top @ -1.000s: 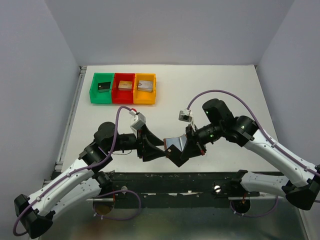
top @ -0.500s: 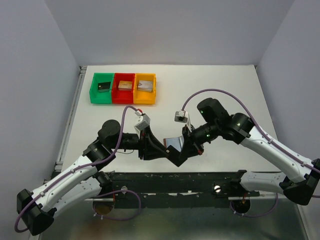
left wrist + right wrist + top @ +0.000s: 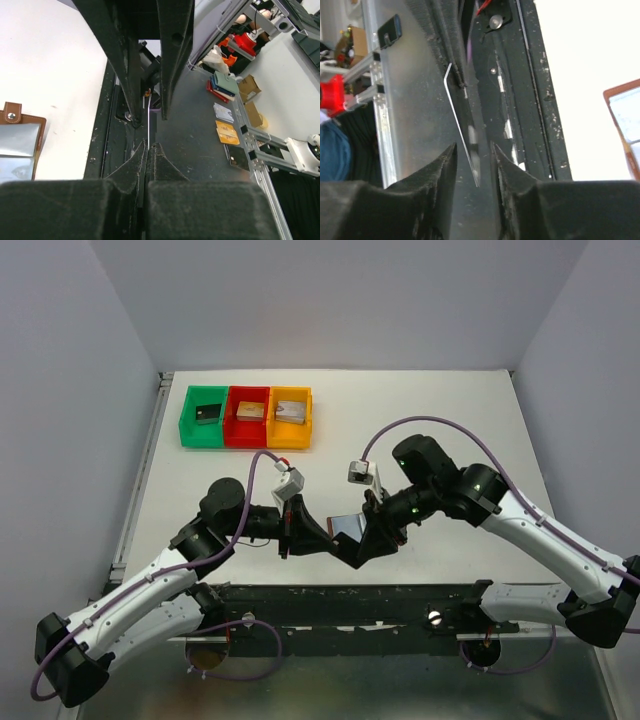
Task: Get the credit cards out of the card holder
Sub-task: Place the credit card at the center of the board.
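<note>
One credit card (image 3: pixel 470 140), edge-on near the card holder (image 3: pixel 15 145), seems mid-handover: left jaws pinch it, right jaws stand slightly spread. Next, the right jaws should draw clear.

The left arm (image 3: pixel 150 585) and right arm (image 3: pixel 530 525) bend inward, tips meeting at near centre, left end effector (image 3: pixel 149 150) pinched closed, right end effector (image 3: pixel 472 152) slightly parted.

Left arm (image 3: pixel 215 530) and right arm (image 3: pixel 470 495) nose to nose over the near-centre tabletop (image 3: pixel 450 410), card (image 3: pixel 469 142) bridging their fingers (image 3: pixel 440 175), holder (image 3: pixel 346 527) just beside, bins (image 3: pixel 246 418) far left, open room far centre and right, walls (image 3: pixel 330 300) on three sides
</note>
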You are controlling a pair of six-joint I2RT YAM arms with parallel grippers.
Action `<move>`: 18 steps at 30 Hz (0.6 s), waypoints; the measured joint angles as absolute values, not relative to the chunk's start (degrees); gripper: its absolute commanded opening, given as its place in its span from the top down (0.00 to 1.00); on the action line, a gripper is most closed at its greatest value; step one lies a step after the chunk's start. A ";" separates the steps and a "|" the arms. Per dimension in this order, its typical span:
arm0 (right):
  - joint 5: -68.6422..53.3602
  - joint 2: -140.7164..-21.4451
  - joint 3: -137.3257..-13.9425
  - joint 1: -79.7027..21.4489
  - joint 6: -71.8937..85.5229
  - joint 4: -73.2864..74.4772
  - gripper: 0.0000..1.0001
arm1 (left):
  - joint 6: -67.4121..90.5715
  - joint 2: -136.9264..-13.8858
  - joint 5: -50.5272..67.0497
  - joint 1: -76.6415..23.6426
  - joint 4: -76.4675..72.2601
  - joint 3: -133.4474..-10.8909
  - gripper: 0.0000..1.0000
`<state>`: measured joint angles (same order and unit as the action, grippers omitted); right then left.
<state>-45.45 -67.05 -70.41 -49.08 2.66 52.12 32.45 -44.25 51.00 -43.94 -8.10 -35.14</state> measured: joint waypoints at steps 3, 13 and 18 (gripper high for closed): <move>-40.82 -66.94 -70.78 -49.08 4.93 52.07 0.35 | 32.32 -43.92 49.30 -43.92 -7.53 -35.14 1.00; -17.17 -56.51 -71.96 -44.25 14.63 49.23 0.32 | 33.65 -37.28 32.03 -27.68 3.53 -34.74 1.00; -9.13 -47.92 -65.67 -44.23 17.39 41.76 0.30 | 38.63 -41.12 26.41 -15.40 5.32 -31.92 1.00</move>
<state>-9.13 -47.92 -65.67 -44.23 17.39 41.76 38.63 -41.12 26.41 -15.40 5.32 -31.92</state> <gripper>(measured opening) 0.682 0.033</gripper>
